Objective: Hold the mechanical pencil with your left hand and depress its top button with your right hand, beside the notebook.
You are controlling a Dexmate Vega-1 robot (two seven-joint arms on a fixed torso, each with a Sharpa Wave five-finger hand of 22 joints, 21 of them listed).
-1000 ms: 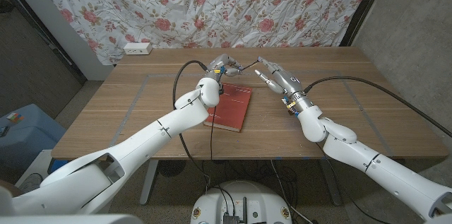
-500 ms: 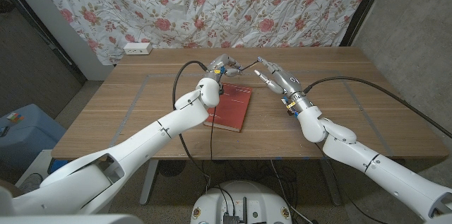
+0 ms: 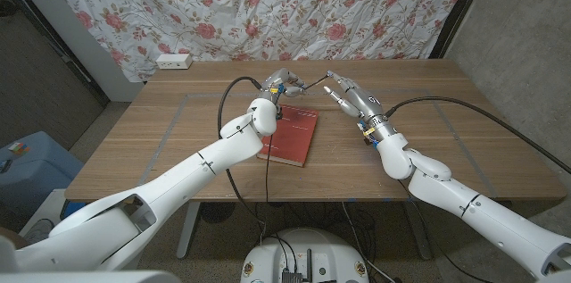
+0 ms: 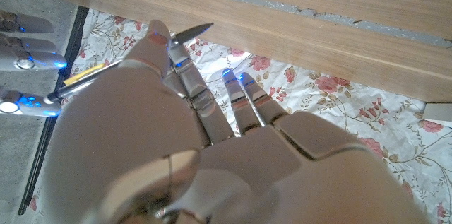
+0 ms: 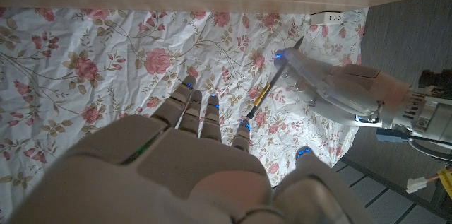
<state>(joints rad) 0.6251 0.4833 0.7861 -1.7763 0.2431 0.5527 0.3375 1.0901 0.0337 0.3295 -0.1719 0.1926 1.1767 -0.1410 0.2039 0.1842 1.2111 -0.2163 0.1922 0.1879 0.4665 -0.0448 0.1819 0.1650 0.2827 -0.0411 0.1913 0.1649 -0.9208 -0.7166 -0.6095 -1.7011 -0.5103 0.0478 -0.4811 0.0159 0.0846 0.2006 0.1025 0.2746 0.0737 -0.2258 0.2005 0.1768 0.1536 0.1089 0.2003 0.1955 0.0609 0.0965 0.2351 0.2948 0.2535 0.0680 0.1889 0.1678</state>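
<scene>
The left hand (image 3: 278,84) grips the pencil (image 3: 306,84) above the bench (image 3: 161,136), just past the far edge of the notebook (image 3: 291,135), with the pencil reaching away from the hand toward the right hand (image 3: 346,97). In the left wrist view the pencil (image 4: 131,61) lies across the fingers (image 4: 185,72) of this hand, held nearer its writing tip. The right hand holds nothing and its fingers are spread; one fingertip (image 3: 328,75) is at the pencil's end, and I cannot tell if it already touches the button. I think the press is just starting. The risk is that the push goes along the pencil while the left hand grips it only lightly, so the pencil may slide back through the fingers instead of clicking. If the fingertip meets the end off centre, it may slip aside and turn the pencil out of the grip, down onto the notebook.
</scene>
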